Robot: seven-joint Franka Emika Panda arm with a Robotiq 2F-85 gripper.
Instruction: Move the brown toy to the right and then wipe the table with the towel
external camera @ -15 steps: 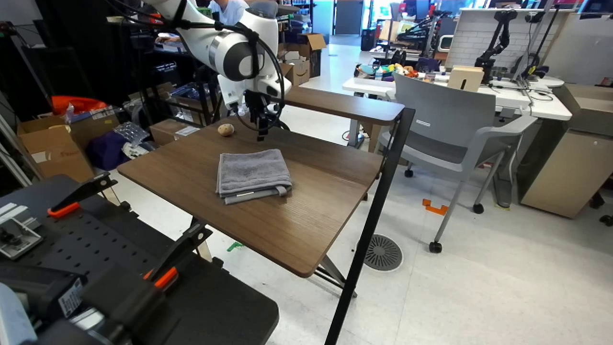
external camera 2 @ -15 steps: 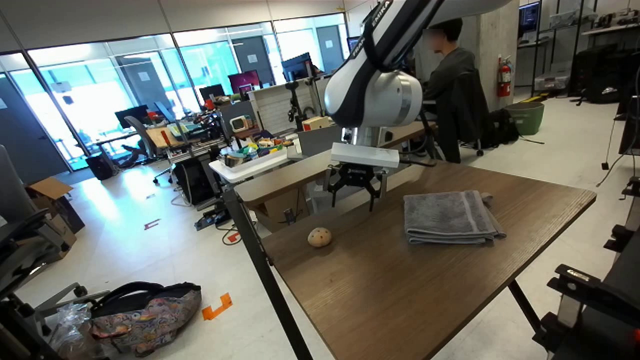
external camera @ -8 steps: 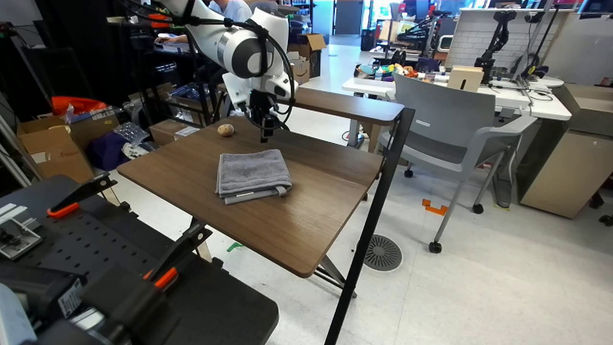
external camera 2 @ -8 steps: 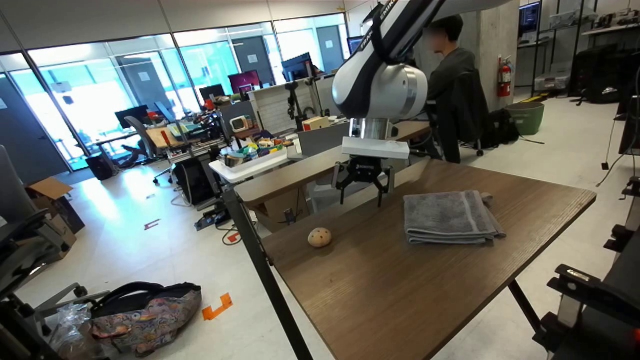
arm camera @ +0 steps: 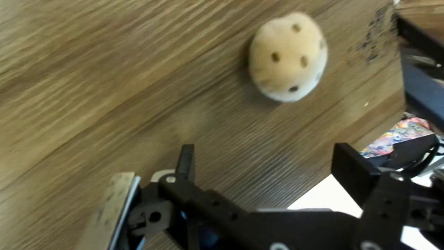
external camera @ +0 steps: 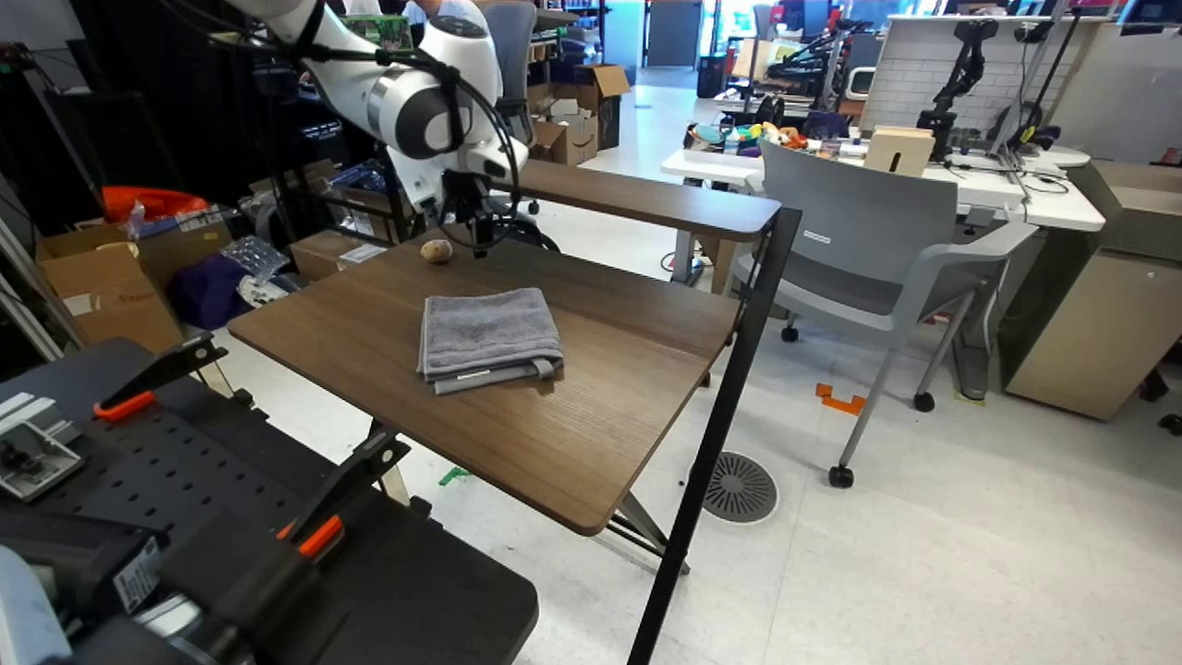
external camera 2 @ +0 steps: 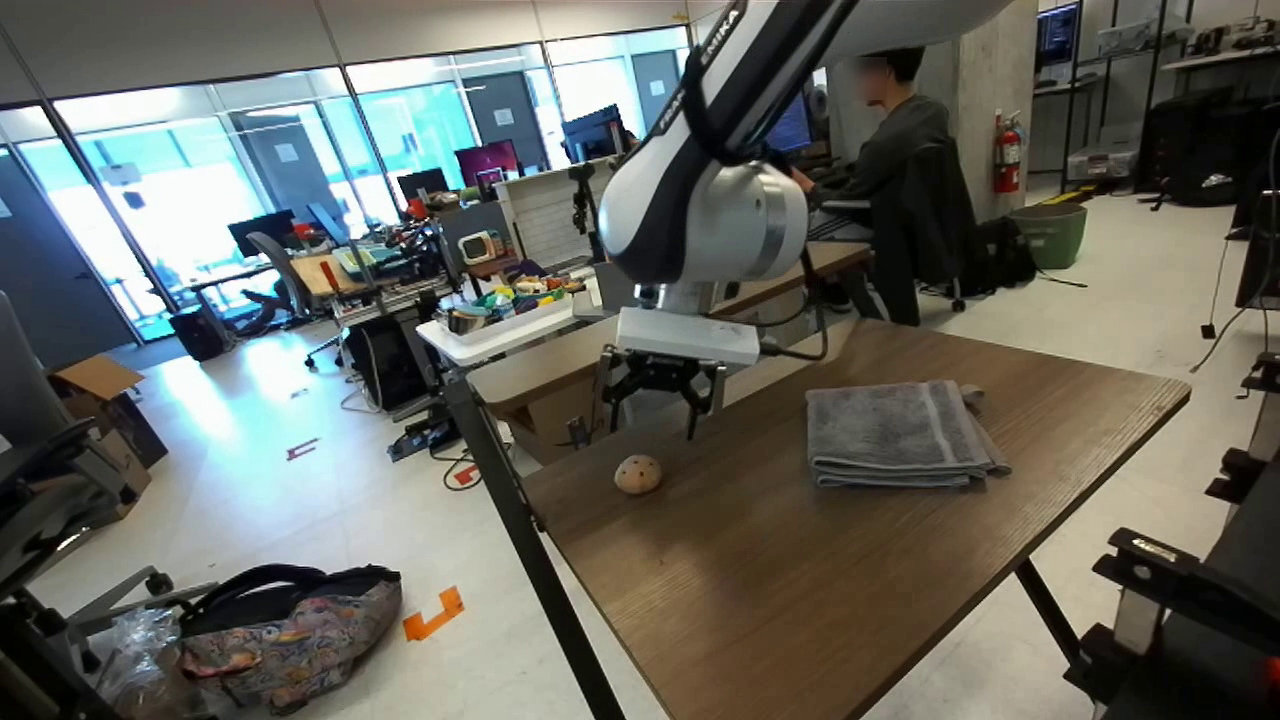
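The brown toy, a tan rounded lump with dark spots, rests near one end of the dark wood-grain table. My gripper hangs over the tabletop close to the toy, higher than it and not touching it. In the wrist view the toy lies beyond the fingertips, while the jaws of the gripper stand wide apart with only tabletop and floor seen between them. Folded and grey, the towel lies flat on the table in both exterior views, some way from the toy; the wrist view does not show it.
A raised shelf runs along one long side of the table, held by a black post. A black workbench with clamps stands by the opposite side. Beyond the shelf is a grey chair. A person sits in the background.
My gripper first shifted slightly toward the towel's side, then swung back past its earlier place, nearer to the toy. Toy and towel have stayed put. The jaws have remained open.
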